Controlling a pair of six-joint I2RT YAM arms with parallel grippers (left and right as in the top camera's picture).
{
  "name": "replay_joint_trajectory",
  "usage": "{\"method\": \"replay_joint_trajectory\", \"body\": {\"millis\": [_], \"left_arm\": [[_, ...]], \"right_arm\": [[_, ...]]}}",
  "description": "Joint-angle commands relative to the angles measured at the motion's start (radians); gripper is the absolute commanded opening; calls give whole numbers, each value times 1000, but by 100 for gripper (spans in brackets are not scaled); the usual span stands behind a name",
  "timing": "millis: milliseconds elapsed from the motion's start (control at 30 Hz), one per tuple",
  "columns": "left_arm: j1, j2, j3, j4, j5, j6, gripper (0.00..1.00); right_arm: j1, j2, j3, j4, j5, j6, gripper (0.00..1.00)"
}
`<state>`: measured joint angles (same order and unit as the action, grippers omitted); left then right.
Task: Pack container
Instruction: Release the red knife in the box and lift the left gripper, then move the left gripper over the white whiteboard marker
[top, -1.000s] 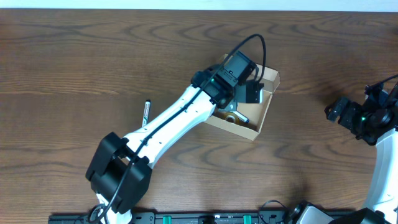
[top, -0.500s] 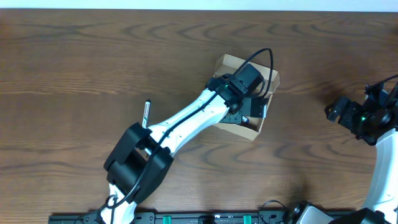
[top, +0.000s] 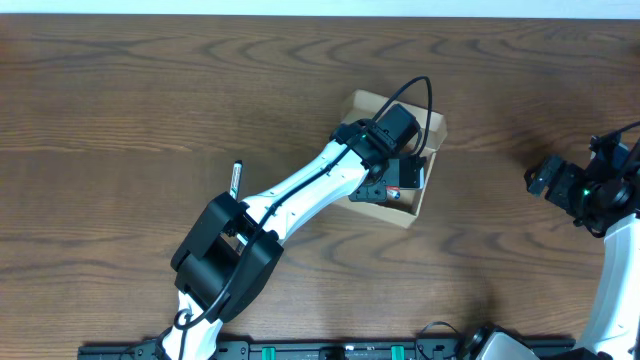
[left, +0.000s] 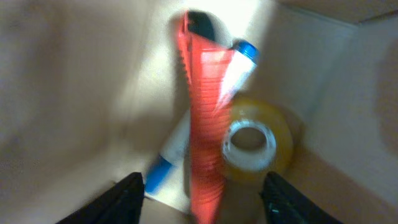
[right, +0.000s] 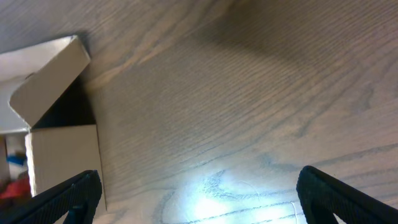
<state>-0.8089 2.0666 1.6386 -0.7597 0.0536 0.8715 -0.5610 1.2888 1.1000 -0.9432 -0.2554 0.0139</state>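
From overhead, the container (top: 365, 102) is sitting right of centre on the surface (top: 120, 90), well clear of every edge; the left claw (top: 405, 176) is reaching down inside it, while the right claw (top: 540, 180) is waiting well apart near the right edge; a pen (top: 236, 180) is lying just beside the left arm.

From the left wrist, the left claw (left: 202, 202) is standing spread and pinching nothing; below it a red ribbed tool (left: 205, 124) is lying across a blue-capped marker (left: 171, 155), touching a tape roll (left: 255, 143); the view is blurring. The walls are crowding close, so I judge a careless lift could be snagging cardboard and dragging the box; the red tool may be riding too high for the lid.

From the right wrist, the right claw (right: 205, 199) is gaping wide and empty over bare wood; the flap (right: 50, 81) is standing up, leaving open room on that side.
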Motion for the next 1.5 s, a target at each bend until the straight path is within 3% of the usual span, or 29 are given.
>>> {"method": "replay_joint_trajectory", "body": {"millis": [0,33,133,167,233,333,400,567,733,867,900,967,1167,1300,1467], "left_arm": [[3,13,18,-11,14,-25,71],[3,13,18,-11,14,-31,82],[3,13,18,-11,14,-35,82],[3,13,18,-11,14,-43,91],[3,13,21,-11,1,-66,98],[5,11,48,-31,-12,-92,100],[6,10,96,-76,-12,-100,83],[22,10,246,-185,-63,-155,67],[44,9,386,-304,-205,-243,79],[122,3,520,-374,-237,-613,84],[150,1,553,-398,-236,-724,80],[212,-4,613,-457,-232,-847,95],[404,-10,726,-683,-220,-880,100],[519,-16,725,-800,-188,-901,84],[565,-28,704,-819,-188,-906,82]], "right_arm": [[0,-15,-2,-4,-12,-16,99],[0,-15,-2,-5,-12,-16,99],[0,-15,-2,-7,-11,-16,99],[0,-15,-2,-7,-11,-16,99],[0,-15,-2,-6,-11,-16,99],[0,-15,-2,-6,-11,-16,99],[0,-15,-2,-6,-11,-20,99],[0,-15,-2,-6,-11,-20,99],[0,-15,-2,-6,-11,-23,99],[0,-15,-2,-6,-11,-23,99],[0,-15,-2,-6,-11,-23,99],[0,-15,-2,-6,-11,-23,99],[0,-15,-2,1,-11,-23,99],[0,-15,-2,2,-11,-23,99],[0,-15,-2,6,-11,-23,99]]}}
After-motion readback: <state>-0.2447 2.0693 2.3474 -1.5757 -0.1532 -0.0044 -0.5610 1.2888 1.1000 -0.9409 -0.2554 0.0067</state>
